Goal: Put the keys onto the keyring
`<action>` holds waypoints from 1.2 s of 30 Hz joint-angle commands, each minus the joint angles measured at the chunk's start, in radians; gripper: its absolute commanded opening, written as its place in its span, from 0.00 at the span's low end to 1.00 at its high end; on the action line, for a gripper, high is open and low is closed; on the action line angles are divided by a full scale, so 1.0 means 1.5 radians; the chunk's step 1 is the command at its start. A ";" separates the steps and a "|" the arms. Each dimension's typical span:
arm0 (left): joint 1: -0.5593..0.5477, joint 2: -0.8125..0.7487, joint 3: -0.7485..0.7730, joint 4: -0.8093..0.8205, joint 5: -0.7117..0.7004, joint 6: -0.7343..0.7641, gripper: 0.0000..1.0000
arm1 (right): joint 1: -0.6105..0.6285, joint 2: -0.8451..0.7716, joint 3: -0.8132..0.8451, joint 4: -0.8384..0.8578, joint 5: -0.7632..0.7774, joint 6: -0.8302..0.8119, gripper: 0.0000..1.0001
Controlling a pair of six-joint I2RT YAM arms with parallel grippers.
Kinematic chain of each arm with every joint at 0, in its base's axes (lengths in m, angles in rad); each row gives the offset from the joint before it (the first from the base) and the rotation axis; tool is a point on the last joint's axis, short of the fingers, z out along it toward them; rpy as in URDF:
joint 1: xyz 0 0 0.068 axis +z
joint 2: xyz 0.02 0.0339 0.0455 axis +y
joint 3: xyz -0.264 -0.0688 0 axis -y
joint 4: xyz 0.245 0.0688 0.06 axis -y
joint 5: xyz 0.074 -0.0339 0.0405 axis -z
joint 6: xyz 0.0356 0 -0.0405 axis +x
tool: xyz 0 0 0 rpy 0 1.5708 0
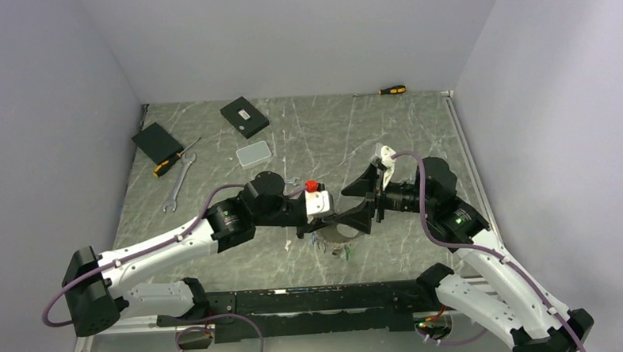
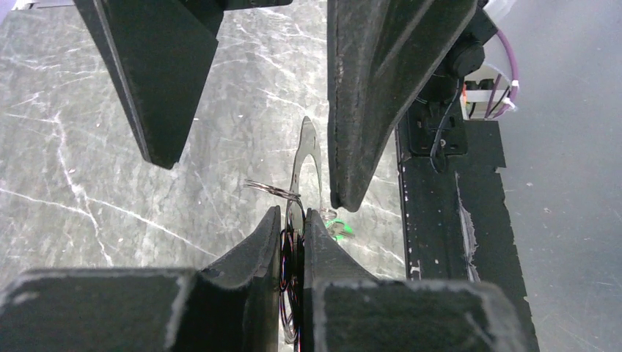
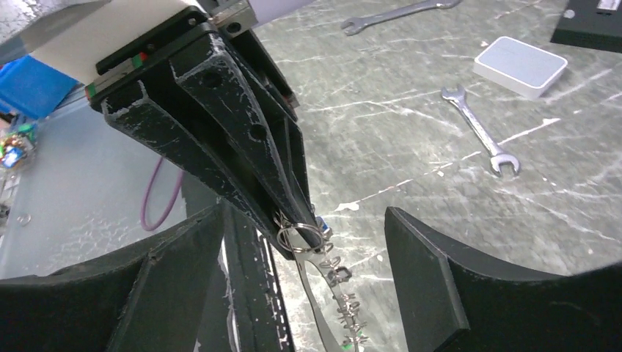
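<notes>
Nearest, mid-worktop [image 1: 330,135], the left gripper [image 3: 293,216] is clenched on the keyring [image 2: 292,249] and holds it above the surface, with the keys [image 3: 345,304] dangling below. Facing it, the right gripper [image 2: 253,183] is released, its fingers spread wide on either side of the left one's tip. Farther left lie a wrench [image 1: 178,182] and a white box [image 1: 253,153]. A screwdriver [image 1: 392,90] rests at the far edge.

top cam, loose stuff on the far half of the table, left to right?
flat black box → labelled black box → screwdriver by the back wall. Skipped, since they overlap sideways: other screwdriver, wrench, grey case.
</notes>
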 commanded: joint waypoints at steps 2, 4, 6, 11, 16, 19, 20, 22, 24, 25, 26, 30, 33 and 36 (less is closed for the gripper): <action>0.000 -0.019 0.035 0.028 0.048 -0.020 0.00 | -0.001 0.012 0.001 0.051 -0.075 -0.025 0.75; 0.001 -0.017 0.038 0.030 0.051 -0.024 0.00 | -0.001 0.017 0.004 0.046 -0.079 -0.027 0.68; 0.002 -0.013 0.042 0.032 0.049 -0.029 0.00 | -0.001 0.021 0.005 0.041 -0.082 -0.028 0.65; 0.004 -0.007 0.049 0.031 0.030 -0.038 0.00 | -0.001 0.021 0.000 0.036 -0.072 -0.025 0.53; 0.005 -0.001 0.051 0.036 0.014 -0.043 0.00 | 0.000 0.014 -0.012 0.044 -0.064 -0.009 0.52; 0.006 0.002 0.049 0.044 0.012 -0.047 0.00 | 0.000 0.011 -0.022 0.055 -0.060 0.001 0.48; 0.006 0.004 0.050 0.044 0.010 -0.048 0.00 | 0.000 0.012 -0.021 0.053 -0.059 0.002 0.47; 0.007 0.005 0.052 0.043 0.007 -0.048 0.00 | 0.000 0.013 -0.020 0.052 -0.059 0.001 0.43; 0.007 0.005 0.050 0.047 0.006 -0.050 0.00 | -0.001 0.013 -0.020 0.052 -0.056 0.000 0.36; 0.007 0.005 0.050 0.048 0.006 -0.050 0.00 | 0.000 0.013 -0.020 0.052 -0.055 0.000 0.34; 0.007 0.005 0.049 0.050 0.006 -0.051 0.00 | -0.001 0.013 -0.021 0.053 -0.053 0.001 0.32; 0.009 0.007 0.049 0.051 0.001 -0.053 0.00 | 0.000 0.009 -0.023 0.060 -0.048 0.007 0.08; 0.010 0.010 0.049 0.053 -0.005 -0.054 0.00 | 0.000 0.008 -0.024 0.061 -0.048 0.012 0.00; 0.011 0.012 0.050 0.052 -0.011 -0.054 0.00 | 0.002 0.007 -0.026 0.061 -0.046 0.023 0.00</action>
